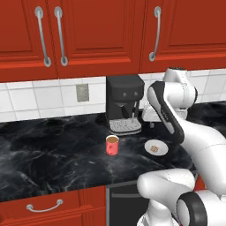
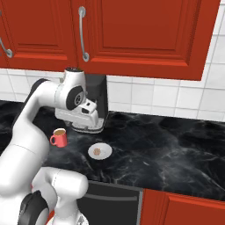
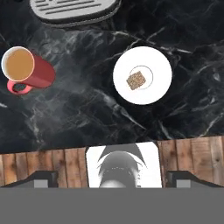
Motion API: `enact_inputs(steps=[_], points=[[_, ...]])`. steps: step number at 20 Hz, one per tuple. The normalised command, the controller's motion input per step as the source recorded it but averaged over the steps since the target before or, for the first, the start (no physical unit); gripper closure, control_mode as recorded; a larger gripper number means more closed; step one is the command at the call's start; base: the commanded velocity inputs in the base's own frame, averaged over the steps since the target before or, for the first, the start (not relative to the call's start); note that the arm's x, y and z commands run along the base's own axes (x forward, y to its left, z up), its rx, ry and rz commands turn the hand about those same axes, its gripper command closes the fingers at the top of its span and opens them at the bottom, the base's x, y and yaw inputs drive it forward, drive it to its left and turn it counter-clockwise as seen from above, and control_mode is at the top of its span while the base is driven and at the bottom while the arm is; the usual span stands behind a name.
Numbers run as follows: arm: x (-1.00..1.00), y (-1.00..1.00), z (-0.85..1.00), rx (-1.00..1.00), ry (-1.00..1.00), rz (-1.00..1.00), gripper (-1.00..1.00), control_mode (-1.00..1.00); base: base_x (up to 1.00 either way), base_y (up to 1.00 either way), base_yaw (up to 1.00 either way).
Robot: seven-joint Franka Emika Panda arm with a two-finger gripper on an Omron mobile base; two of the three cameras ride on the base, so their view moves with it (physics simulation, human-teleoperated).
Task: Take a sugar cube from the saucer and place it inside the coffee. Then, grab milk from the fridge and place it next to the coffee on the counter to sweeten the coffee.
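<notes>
Sugar cube (image 3: 136,80) is lying at the centre of the white saucer (image 3: 161,87) on the black marble tabletop (image 1: 53,154), with the red cup of coffee (image 3: 27,70) standing apart to one side, near the black coffee machine (image 1: 124,102). End effector (image 3: 112,178) is hanging above the saucer, its fingers spread wide and gripping nothing, beneath red wall cabinets (image 2: 132,30).

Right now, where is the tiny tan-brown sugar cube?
The tiny tan-brown sugar cube lies in the middle of the small round white saucer on the black marble counter, right of the red coffee cup in the left base view.
</notes>
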Motion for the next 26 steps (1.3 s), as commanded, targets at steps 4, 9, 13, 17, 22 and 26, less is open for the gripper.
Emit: enact_inputs(steps=[4,9,13,17,22,26], points=[[0.0,-0.14,-0.69,0.0,0.14,-0.08,-1.0,-1.0,0.0,0.0,0.0],[0.0,-0.11,-0.57,0.0,0.07,-0.05,-1.0,-1.0,0.0,0.0,0.0],[0.2,-0.04,-0.43,-0.06,0.0,-0.04,-1.0,-1.0,0.0,0.0,0.0],[0.3,-0.04,-0.38,-0.07,0.01,0.0,-1.0,-1.0,0.0,0.0,0.0],[0.28,-0.06,-0.6,-0.01,0.02,0.0,-1.0,-1.0,0.0,0.0,0.0],[0.22,-0.18,-0.28,0.0,0.0,0.0,-1.0,-1.0,0.0,0.0,0.0]])
